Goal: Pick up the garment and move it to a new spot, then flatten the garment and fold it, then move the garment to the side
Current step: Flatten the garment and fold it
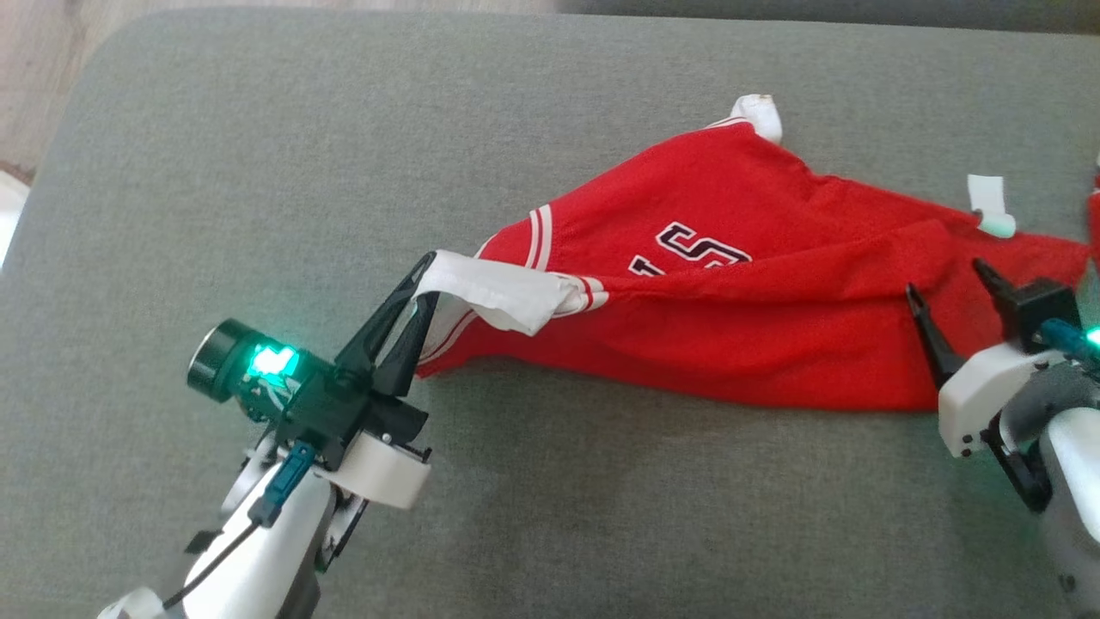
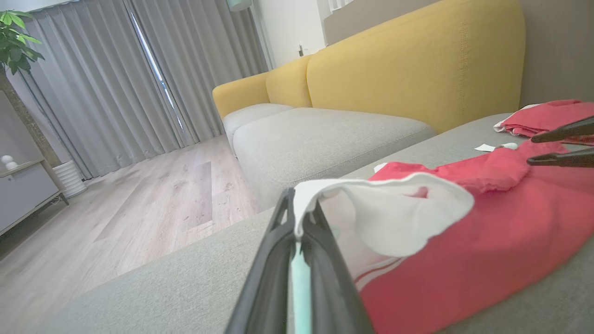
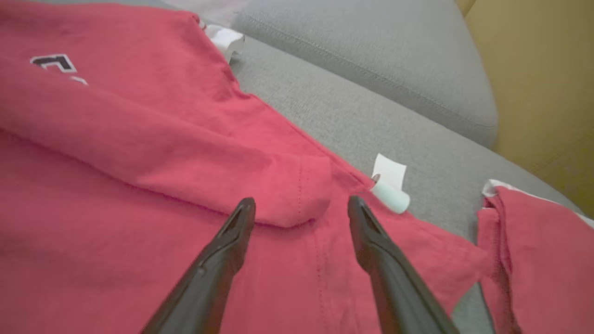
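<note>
The garment [image 1: 739,327] is a red jersey with white striped trim and dark lettering, spread across the grey cushion [image 1: 258,172]. My left gripper [image 1: 427,273] is shut on its white sleeve cuff [image 1: 490,292], holding that end slightly lifted; the left wrist view shows the cuff [image 2: 380,208] pinched at the fingertips [image 2: 297,218]. My right gripper [image 1: 945,284] is open just above the garment's right end; in the right wrist view a folded edge of the red cloth [image 3: 287,195] lies between its spread fingers [image 3: 232,241].
A small white tag [image 1: 988,206] lies beside the garment's far right edge. Another red garment [image 3: 538,241] sits at the right. A yellow-backed sofa [image 2: 417,65], curtains and a wooden floor [image 2: 153,195] lie beyond the cushion's left edge.
</note>
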Motion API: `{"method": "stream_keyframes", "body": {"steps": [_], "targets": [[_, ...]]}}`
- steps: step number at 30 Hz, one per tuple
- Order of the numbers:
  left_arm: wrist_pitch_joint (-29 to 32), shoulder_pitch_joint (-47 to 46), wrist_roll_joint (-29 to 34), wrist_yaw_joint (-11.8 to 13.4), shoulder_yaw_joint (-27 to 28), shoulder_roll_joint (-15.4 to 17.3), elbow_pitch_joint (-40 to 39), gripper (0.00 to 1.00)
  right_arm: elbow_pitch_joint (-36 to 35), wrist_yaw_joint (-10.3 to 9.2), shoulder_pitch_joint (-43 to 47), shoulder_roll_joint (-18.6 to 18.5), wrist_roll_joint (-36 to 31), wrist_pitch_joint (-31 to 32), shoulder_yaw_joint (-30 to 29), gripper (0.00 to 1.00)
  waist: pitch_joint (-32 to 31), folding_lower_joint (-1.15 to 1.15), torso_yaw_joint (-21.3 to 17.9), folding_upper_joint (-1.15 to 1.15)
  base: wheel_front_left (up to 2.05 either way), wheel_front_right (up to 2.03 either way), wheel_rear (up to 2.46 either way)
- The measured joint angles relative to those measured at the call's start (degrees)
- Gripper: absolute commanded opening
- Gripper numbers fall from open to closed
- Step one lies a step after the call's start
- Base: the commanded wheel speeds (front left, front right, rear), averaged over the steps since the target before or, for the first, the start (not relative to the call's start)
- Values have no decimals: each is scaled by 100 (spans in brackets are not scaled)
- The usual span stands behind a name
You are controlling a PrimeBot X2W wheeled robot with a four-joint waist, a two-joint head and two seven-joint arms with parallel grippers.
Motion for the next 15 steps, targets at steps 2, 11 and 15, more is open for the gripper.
{"method": "stream_keyframes", "body": {"steps": [2, 11, 15], "targets": [[-1, -35, 0, 0, 2, 8, 20, 0, 229, 0, -123, -41, 81, 42, 135, 100, 43, 0, 52, 0, 0, 0, 0], [-18, -99, -1, 9, 16, 44, 89, 0, 850, 0, -492, -54, 210, -224, 359, 100, 169, 0, 139, 0, 0, 0, 0], [-18, -121, -1, 49, 22, 66, 120, 0, 1043, 0, -651, -55, 209, -386, 469, 90, 217, 0, 142, 0, 0, 0, 0]]}}
